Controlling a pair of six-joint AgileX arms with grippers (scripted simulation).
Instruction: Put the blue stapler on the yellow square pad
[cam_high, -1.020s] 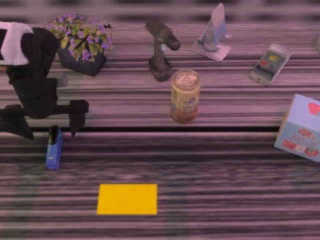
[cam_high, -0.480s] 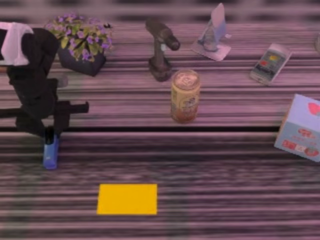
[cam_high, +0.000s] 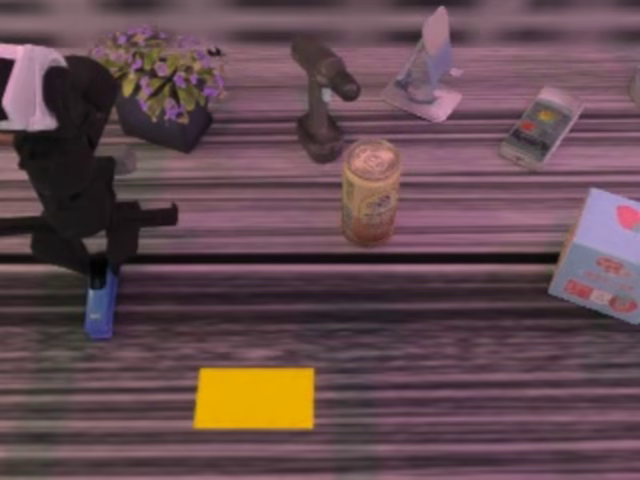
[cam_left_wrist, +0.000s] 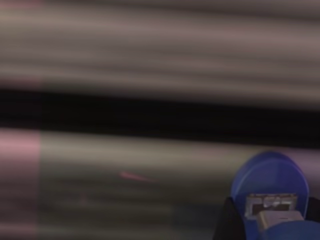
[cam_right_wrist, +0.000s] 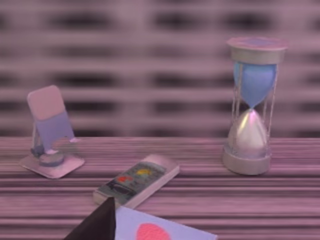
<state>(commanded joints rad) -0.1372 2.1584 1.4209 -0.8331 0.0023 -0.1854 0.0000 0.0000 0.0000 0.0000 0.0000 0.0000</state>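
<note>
Surface: striped purple bench (cam_high: 450, 340) is carrying everything, under the overhead camera.
Left tool: left tool (cam_high: 100, 262) is sitting low at the bench's left side, clenching around the black end of the stapler; its fingers (cam_left_wrist: 227, 220) are showing dark on either side of the stapler in the left wrist view.
Stapler: blue stapler (cam_high: 100, 305) (cam_left_wrist: 272, 192) is lying on the bench at the left, its free end pointing toward the front edge.
Pad: yellow pad (cam_high: 254, 398) is lying flat near the front, well apart from the stapler, to its right.
Right tool: not showing from above; whether it is clenched, I cannot tell.
Around: flower pot (cam_high: 163, 85) is standing behind the left arm; drink can (cam_high: 370, 192) is standing mid-bench; pale-blue box (cam_high: 603, 255) is sitting at the right edge.
</note>
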